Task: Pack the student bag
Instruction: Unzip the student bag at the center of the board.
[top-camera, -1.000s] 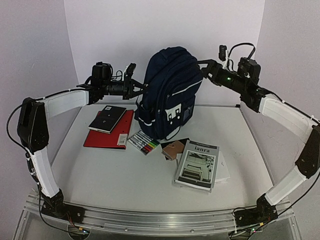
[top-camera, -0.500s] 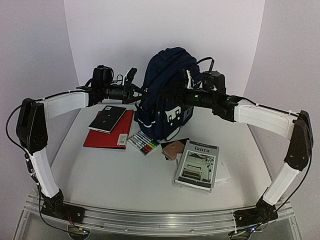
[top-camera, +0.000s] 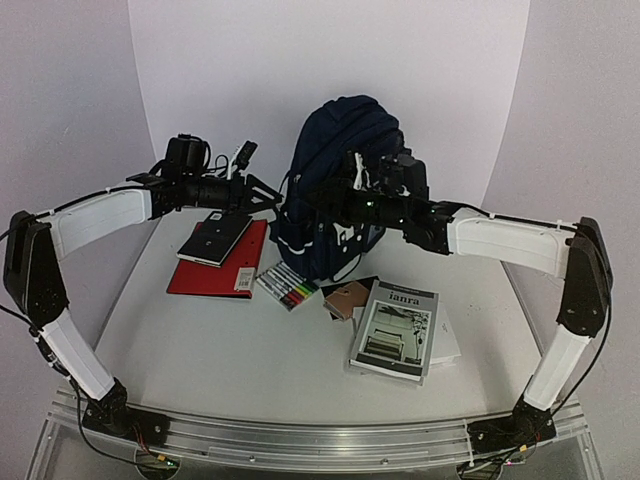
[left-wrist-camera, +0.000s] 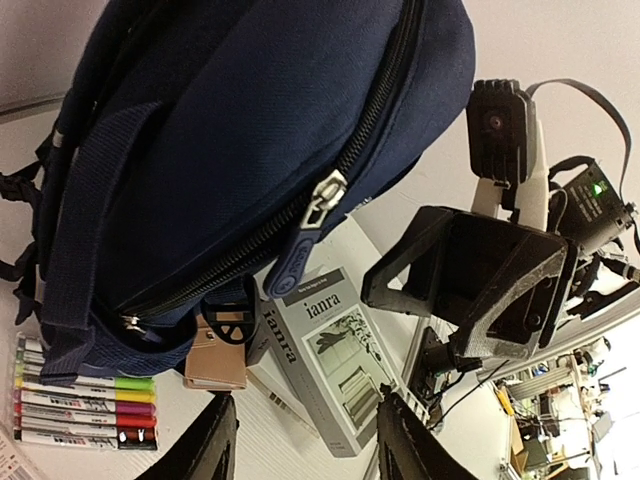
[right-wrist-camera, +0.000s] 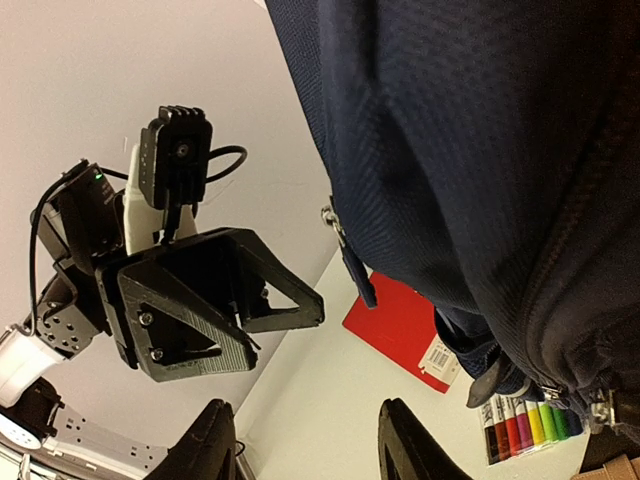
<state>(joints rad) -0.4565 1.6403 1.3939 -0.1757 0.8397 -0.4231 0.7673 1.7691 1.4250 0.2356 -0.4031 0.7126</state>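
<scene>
Standing upright at the far centre of the table (top-camera: 200, 340), zip (left-wrist-camera: 372, 125) seemingly shut, the student bag (top-camera: 345, 150) is flanked by left gripper (left-wrist-camera: 305, 440) and right gripper (right-wrist-camera: 300, 440), both part-open and empty, probably positioned for opening it.

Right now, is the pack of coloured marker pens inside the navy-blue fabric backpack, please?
No, the pack of coloured marker pens lies on the white table in front of the navy-blue fabric backpack.

student bag (top-camera: 335, 135) | navy fabric, white stripes | upright, zip closed | rear-centre of table (top-camera: 200, 330)
</scene>
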